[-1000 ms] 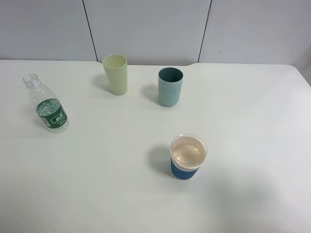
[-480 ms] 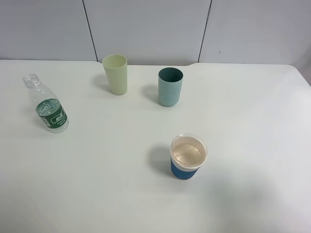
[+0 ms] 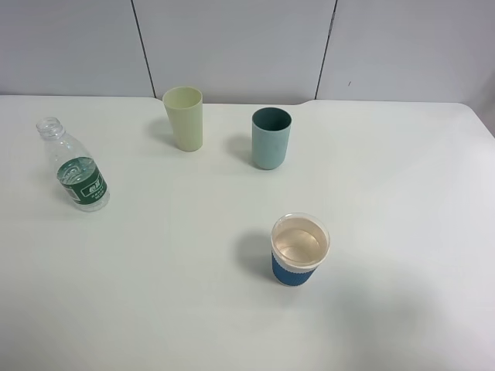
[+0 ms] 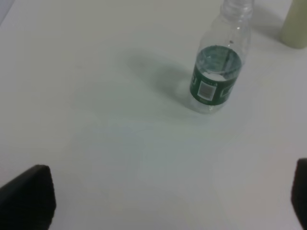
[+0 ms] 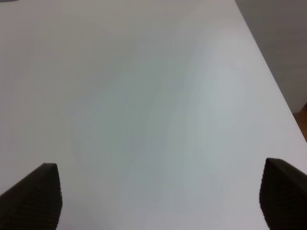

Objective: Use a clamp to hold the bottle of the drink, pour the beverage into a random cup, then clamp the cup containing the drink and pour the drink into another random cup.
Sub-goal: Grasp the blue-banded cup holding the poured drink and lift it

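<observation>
- From the high camera, neither arm reaches into sight, so the white table shows only the four vessels.
- The bottle stands upright and uncapped on the left arm's side of the table, well apart from everything else.
- The paper cup, blue sleeve below a white band, stands on the near middle of the table, a little toward the right arm's side. The clear beverage lies in it, and nothing touches the cup.
- The teal tumbler stands upright farther back, near the grey wall. The yellow-green tumbler stands beside it on the bottle's side, and the two do not touch.
- From the left wrist, the left gripper is released, with its two dark fingers spread wide and only bare table between them.
- The bottle stands ahead of that gripper, well beyond the fingertips and touched by neither. Its green label faces the camera, and its open neck leans away in the picture.
- A corner of the yellow-green tumbler shows beyond the bottle, farther again from the gripper.
- From the right wrist, the right gripper is also released. Its ribbed dark fingers stand apart and hold nothing.
- Ahead of it lies only plain table, running out to the edge on one side. None of the cups shows in this view.
</observation>
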`<state>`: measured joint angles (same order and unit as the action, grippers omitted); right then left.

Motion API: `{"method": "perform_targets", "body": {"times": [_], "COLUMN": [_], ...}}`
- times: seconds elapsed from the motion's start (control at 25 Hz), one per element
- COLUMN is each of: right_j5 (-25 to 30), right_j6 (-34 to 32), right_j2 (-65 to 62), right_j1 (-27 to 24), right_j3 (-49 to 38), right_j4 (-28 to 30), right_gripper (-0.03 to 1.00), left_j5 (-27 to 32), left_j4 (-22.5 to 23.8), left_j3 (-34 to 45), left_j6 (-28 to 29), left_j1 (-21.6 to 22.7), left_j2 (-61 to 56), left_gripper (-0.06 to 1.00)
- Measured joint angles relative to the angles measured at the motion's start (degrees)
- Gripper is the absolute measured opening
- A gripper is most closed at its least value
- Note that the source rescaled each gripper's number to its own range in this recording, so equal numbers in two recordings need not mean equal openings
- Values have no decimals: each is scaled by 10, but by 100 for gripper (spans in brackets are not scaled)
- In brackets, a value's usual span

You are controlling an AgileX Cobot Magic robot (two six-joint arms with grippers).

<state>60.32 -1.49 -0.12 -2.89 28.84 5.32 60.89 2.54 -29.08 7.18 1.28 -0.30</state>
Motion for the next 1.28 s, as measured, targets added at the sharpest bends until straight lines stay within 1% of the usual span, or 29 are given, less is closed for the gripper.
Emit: {"method": "perform_targets", "body": {"times": [0.48,0.64,0.84,0.96,1.04,1.2,1.28], "right_j5": [0,-6,-45,-87,-132,-229,-262], "right_j6": [0,0,0,0,0,0,0], "right_j2": [0,8,107,192,243,347,399], "right_j1": [0,0,0,0,0,0,0], "right_j3": [0,11,60,89,100,103,103], "right_j4": [1,24,62,71,68,35,23], "right_gripper": [48,48,48,48,48,48,48], "left_j5": [0,0,0,0,0,0,0], "left_j4": [0,0,0,0,0,0,0], "left_j3": [0,0,0,0,0,0,0], "left_j6": [0,0,0,0,0,0,0], "left_j1": [0,0,0,0,0,0,0], "left_j2": [0,0,0,0,0,0,0], "left_gripper": [100,100,100,100,100,100,100]}}
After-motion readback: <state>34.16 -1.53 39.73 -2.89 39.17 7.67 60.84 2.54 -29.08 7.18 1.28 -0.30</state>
